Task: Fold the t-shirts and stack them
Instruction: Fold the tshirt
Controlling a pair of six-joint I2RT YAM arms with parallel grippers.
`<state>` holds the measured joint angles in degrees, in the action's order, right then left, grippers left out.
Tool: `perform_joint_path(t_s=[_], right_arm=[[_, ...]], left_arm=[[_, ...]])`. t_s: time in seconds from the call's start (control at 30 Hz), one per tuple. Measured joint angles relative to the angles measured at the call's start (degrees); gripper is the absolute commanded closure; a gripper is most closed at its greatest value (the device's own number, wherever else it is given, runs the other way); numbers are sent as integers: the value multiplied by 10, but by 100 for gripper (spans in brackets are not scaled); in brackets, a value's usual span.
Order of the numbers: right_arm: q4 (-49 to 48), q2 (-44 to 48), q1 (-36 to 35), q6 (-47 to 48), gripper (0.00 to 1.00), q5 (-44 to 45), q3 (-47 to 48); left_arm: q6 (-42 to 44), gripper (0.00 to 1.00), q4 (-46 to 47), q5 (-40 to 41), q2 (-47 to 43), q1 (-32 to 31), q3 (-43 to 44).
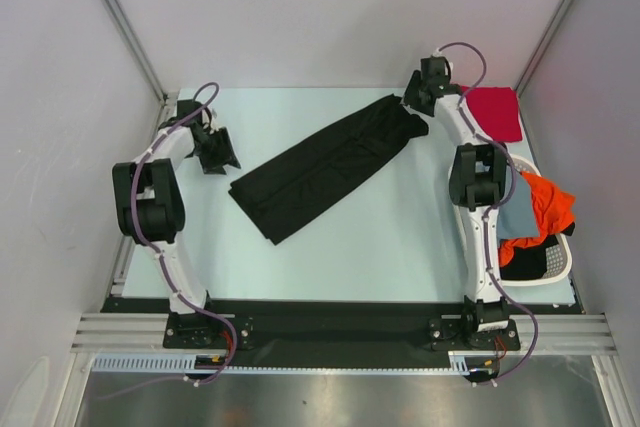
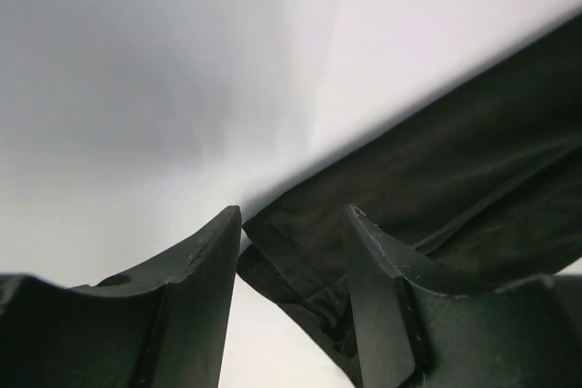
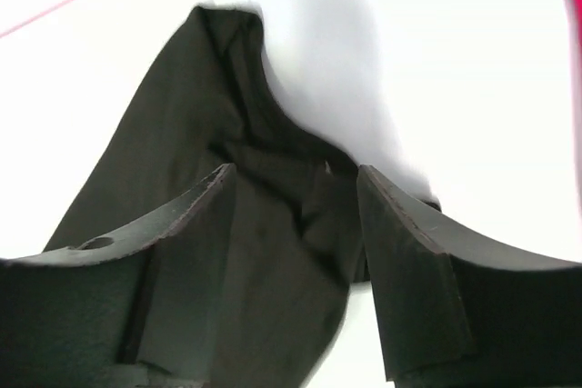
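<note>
A large black t-shirt, folded into a long narrow strip, lies diagonally across the table from near left to far right. My left gripper hovers just off its near-left end. In the left wrist view that gripper is open, with the corner of the black cloth showing between and beyond the fingers. My right gripper is over the far-right end. Its jaws stand open above the bunched black cloth. A red t-shirt lies flat in the far right corner.
A white perforated basket stands at the right edge beside the right arm. An orange tee and a grey-blue one hang over it, with dark cloth inside. Grey walls close in the table on three sides.
</note>
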<state>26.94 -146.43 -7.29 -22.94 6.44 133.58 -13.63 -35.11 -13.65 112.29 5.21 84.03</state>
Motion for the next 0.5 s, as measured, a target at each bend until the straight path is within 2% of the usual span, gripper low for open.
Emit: perform_joint_path(t_s=[0.07, 0.13, 0.3, 0.4, 0.5], right_arm=[[29, 24, 2, -11, 37, -9, -10], [52, 79, 2, -20, 37, -16, -74], [34, 273, -23, -75, 38, -83, -349], [13, 354, -70, -125, 39, -143, -475], [-73, 401, -147, -195, 40, -207, -592]], left_arm=[[8, 43, -8, -17, 11, 3, 0], [18, 43, -14, -28, 20, 4, 0], [39, 44, -14, -46, 29, 5, -1], [49, 46, -10, -52, 42, 5, -1], [59, 47, -10, -57, 54, 5, 2]])
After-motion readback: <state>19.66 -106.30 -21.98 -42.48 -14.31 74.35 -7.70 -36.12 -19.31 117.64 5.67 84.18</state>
